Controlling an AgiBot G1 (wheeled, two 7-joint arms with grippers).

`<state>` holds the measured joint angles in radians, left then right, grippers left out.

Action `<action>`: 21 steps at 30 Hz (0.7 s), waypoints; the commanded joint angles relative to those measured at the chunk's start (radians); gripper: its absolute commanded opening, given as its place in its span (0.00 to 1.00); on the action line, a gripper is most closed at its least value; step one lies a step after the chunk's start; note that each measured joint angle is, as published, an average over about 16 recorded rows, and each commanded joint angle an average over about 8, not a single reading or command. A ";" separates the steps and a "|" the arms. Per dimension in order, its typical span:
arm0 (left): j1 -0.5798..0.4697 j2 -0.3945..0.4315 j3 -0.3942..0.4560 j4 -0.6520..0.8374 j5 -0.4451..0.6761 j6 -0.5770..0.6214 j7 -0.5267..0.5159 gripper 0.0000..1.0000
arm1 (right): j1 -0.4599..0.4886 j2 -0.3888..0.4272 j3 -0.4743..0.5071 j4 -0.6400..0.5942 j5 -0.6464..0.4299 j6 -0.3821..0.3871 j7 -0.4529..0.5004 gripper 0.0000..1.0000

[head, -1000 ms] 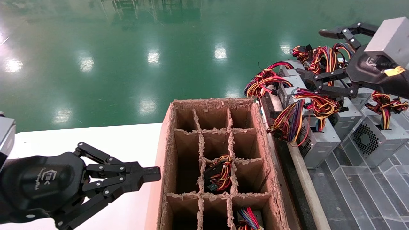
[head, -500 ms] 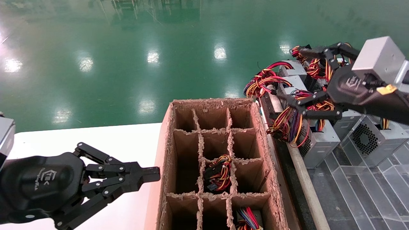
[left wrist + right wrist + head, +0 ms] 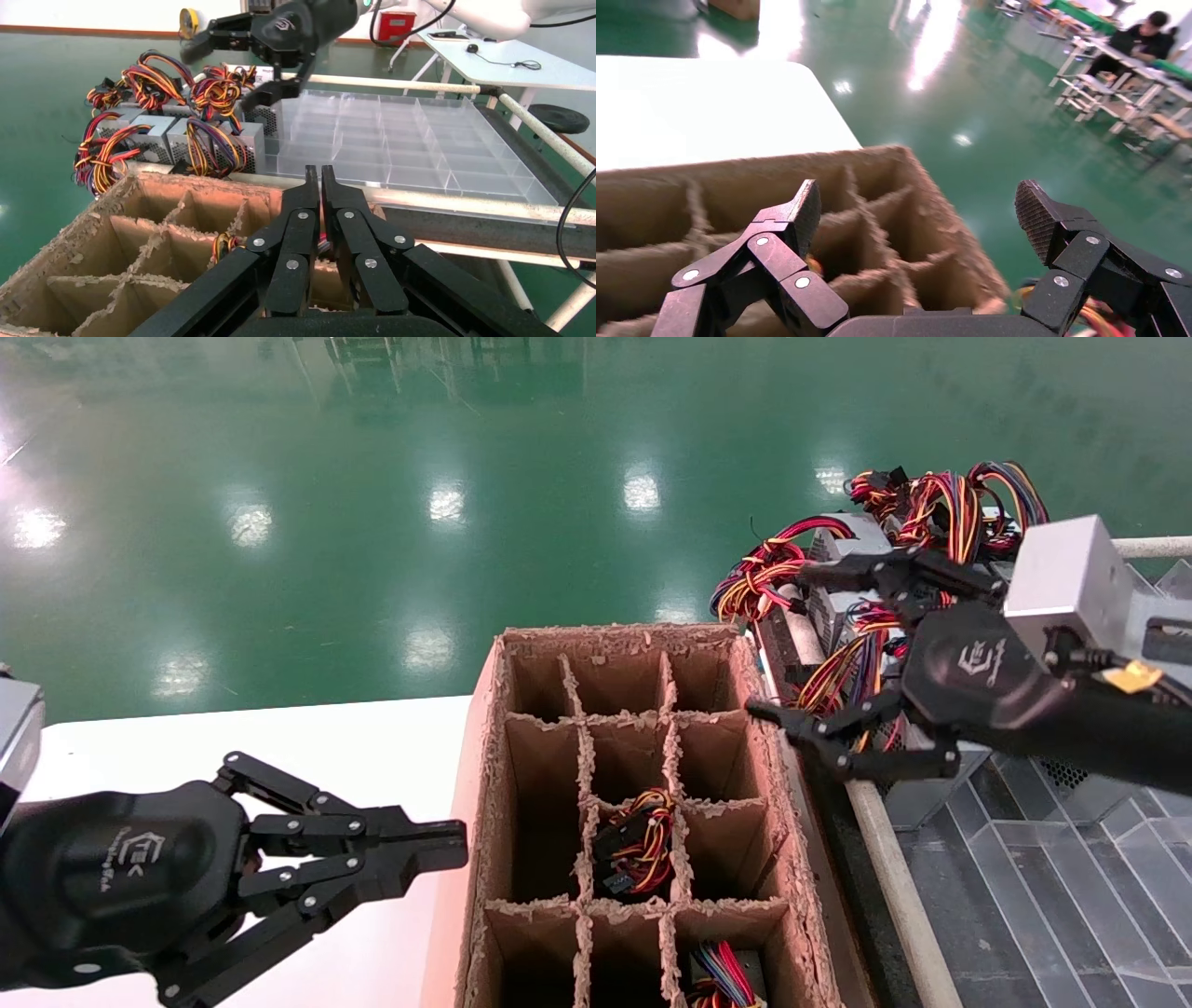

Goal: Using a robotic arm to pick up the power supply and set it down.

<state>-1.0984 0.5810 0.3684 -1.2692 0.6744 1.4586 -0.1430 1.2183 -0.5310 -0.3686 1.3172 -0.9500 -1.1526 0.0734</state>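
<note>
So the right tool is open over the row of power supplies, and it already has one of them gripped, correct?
Not quite. The right tool is open over the row of power supplies, but it grips nothing: the right wrist view shows its fingers spread wide with only the cardboard box beyond them. The head view shows the same.
</note>
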 commanded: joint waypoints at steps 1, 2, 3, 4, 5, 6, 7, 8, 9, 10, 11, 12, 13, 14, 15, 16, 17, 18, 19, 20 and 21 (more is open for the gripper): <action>0.000 0.000 0.000 0.000 0.000 0.000 0.000 1.00 | -0.009 -0.005 0.006 -0.002 0.014 -0.021 0.007 1.00; 0.000 0.000 0.000 0.000 0.000 0.000 0.000 1.00 | -0.013 -0.008 0.008 -0.003 0.021 -0.032 0.011 1.00; 0.000 0.000 0.000 0.000 0.000 0.000 0.000 1.00 | -0.018 -0.010 0.011 -0.004 0.027 -0.043 0.014 1.00; 0.000 0.000 0.000 0.000 0.000 0.000 0.000 1.00 | -0.022 -0.013 0.014 -0.005 0.034 -0.053 0.018 1.00; 0.000 0.000 0.000 0.000 0.000 0.000 0.000 1.00 | -0.027 -0.015 0.017 -0.006 0.041 -0.064 0.021 1.00; 0.000 0.000 0.000 0.000 0.000 0.000 0.000 1.00 | -0.031 -0.018 0.020 -0.007 0.048 -0.075 0.025 1.00; 0.000 0.000 0.000 0.000 0.000 0.000 0.000 1.00 | -0.036 -0.020 0.022 -0.008 0.055 -0.086 0.028 1.00; 0.000 0.000 0.000 0.000 0.000 0.000 0.000 1.00 | -0.040 -0.023 0.025 -0.009 0.062 -0.096 0.032 1.00; 0.000 0.000 0.000 0.000 0.000 0.000 0.000 1.00 | -0.045 -0.025 0.028 -0.010 0.069 -0.107 0.036 1.00; 0.000 0.000 0.000 0.000 0.000 0.000 0.000 1.00 | -0.049 -0.028 0.031 -0.011 0.075 -0.118 0.039 1.00; 0.000 0.000 0.000 0.000 0.000 0.000 0.000 1.00 | -0.054 -0.030 0.033 -0.012 0.082 -0.129 0.043 1.00; 0.000 0.000 0.000 0.000 0.000 0.000 0.000 1.00 | -0.058 -0.033 0.036 -0.013 0.089 -0.139 0.046 1.00; 0.000 0.000 0.000 0.000 0.000 0.000 0.000 1.00 | -0.063 -0.035 0.039 -0.014 0.096 -0.150 0.050 1.00; 0.000 0.000 0.000 0.000 0.000 0.000 0.000 1.00 | -0.067 -0.038 0.042 -0.015 0.103 -0.161 0.054 1.00; 0.000 0.000 0.000 0.000 0.000 0.000 0.000 1.00 | -0.072 -0.040 0.045 -0.017 0.110 -0.172 0.057 1.00; 0.000 0.000 0.000 0.000 0.000 0.000 0.000 1.00 | -0.076 -0.043 0.047 -0.018 0.116 -0.182 0.061 1.00; 0.000 0.000 0.000 0.000 0.000 0.000 0.000 1.00 | -0.081 -0.045 0.050 -0.019 0.123 -0.193 0.064 1.00; 0.000 0.000 0.000 0.000 0.000 0.000 0.000 1.00 | -0.085 -0.048 0.053 -0.020 0.130 -0.204 0.068 1.00; 0.000 0.000 0.000 0.000 0.000 0.000 0.000 1.00 | -0.090 -0.050 0.056 -0.021 0.137 -0.214 0.071 1.00; 0.000 0.000 0.000 0.000 0.000 0.000 0.000 1.00 | -0.094 -0.053 0.058 -0.022 0.144 -0.225 0.075 1.00; 0.000 0.000 0.000 0.000 0.000 0.000 0.000 1.00 | -0.099 -0.055 0.061 -0.023 0.151 -0.236 0.079 1.00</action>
<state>-1.0985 0.5810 0.3686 -1.2692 0.6742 1.4586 -0.1429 1.1195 -0.5861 -0.3075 1.2945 -0.7993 -1.3883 0.1519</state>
